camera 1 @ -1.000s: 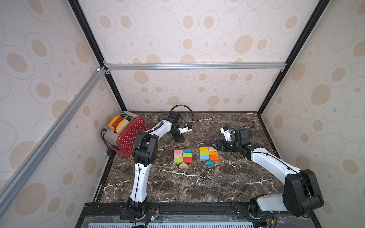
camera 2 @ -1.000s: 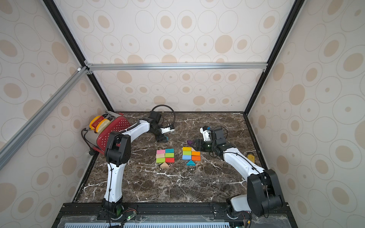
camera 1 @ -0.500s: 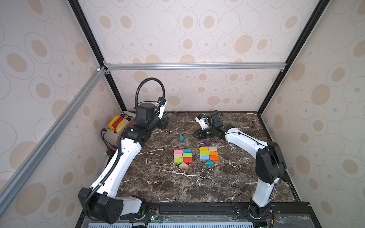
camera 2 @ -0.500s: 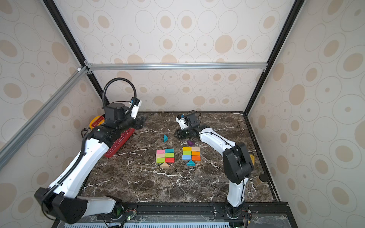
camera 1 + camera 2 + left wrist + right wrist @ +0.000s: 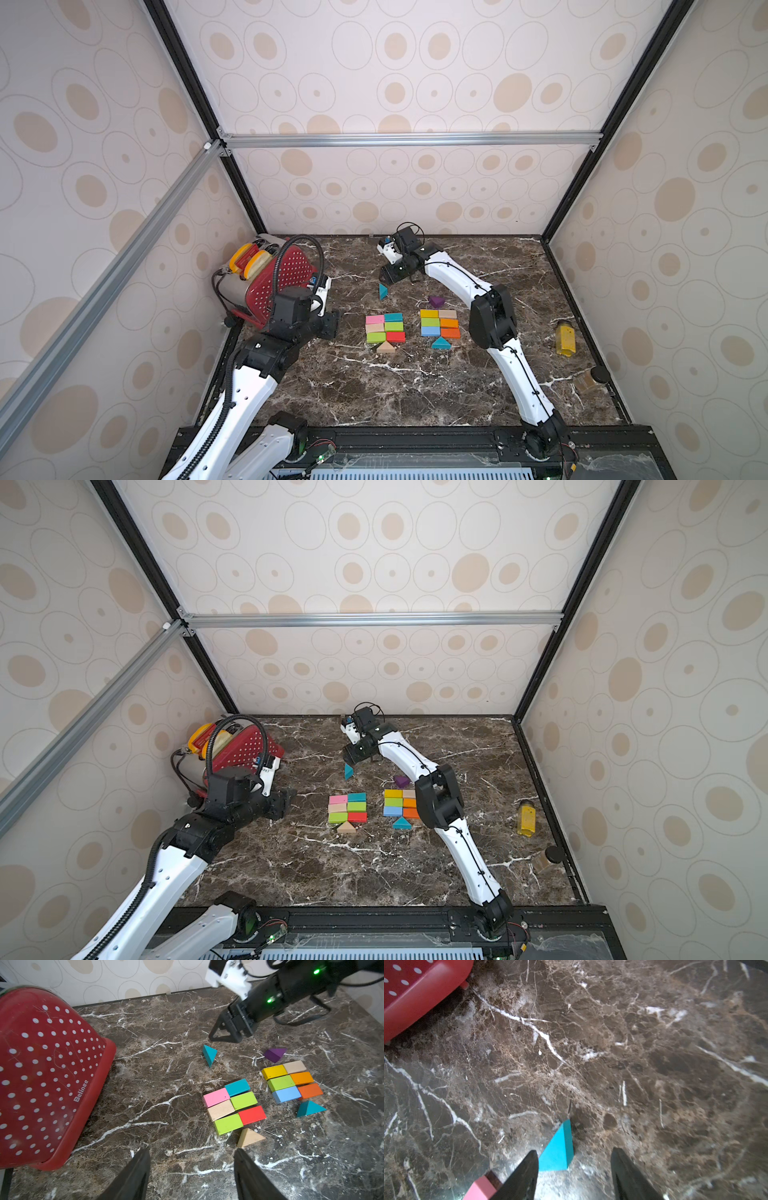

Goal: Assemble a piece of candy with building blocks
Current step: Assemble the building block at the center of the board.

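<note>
Right gripper point(image 5: 388, 277) hung open just over the loose teal wedge point(image 5: 382, 291) in a top view, nothing held. Both six-brick slabs, one by pink brick point(image 5: 375, 319) and one by yellow brick point(image 5: 429, 313), lay flat on the marbled worktop point(image 5: 415, 386).

Left wrist view: left gripper point(image 5: 192, 1176) open and empty, tan wedge point(image 5: 249, 1137) touching its slab, purple wedge point(image 5: 274, 1054) apart.

Right wrist view: glossy painted wedge between the jaws. Probably grabbing it next, needs squaring up.
</note>
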Tool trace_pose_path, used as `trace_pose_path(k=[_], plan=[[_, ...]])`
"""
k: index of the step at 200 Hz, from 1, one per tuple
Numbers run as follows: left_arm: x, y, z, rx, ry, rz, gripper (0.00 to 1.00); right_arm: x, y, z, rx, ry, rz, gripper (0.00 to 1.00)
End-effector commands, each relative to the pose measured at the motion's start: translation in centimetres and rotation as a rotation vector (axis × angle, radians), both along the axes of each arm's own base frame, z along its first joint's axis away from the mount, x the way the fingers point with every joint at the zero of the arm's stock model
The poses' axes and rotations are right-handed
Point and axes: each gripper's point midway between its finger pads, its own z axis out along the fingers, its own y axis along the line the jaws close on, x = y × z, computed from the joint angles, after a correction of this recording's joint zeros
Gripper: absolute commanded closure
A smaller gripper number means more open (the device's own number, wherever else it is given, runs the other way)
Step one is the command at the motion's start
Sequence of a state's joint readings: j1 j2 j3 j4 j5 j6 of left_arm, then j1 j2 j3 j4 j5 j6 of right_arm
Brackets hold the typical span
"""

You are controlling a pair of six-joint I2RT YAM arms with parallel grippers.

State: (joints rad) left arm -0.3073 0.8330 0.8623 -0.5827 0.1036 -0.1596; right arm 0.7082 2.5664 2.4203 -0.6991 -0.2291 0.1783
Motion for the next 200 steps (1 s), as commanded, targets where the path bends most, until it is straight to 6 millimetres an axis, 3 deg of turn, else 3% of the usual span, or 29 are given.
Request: trace_pose_path(k=[1, 21, 68, 136, 200], plan=[[-0.3, -0.2, 0.4, -0.053, -0.024, 0.002, 0.36, -0.1, 1.2, -0.9, -0.028, -0.014, 0.002, 0.39], [-0.6, 0.1, 0.0, -0.052, -0.046, 0.013, 0.35, 0.7, 1.9, -1.5, -0.022, -0.032, -0.036, 0.37], [-1.2, 0.0, -1.3, -0.062, -0.040, 0.005, 0.33, 2.2, 0.7, -3.0, -0.093, -0.086, -0.109, 0.38], [-1.2, 0.1, -1.2, -0.054, -0.049, 0.004, 0.34, 1.7, -0.6, -4.9, -0.170, -0.055, -0.123, 0.43], [-1.1, 0.2, -1.3, -0.048, -0.049, 0.005, 0.34, -0.1, -1.6, -3.8, -0.183, -0.002, -0.115, 0.51]])
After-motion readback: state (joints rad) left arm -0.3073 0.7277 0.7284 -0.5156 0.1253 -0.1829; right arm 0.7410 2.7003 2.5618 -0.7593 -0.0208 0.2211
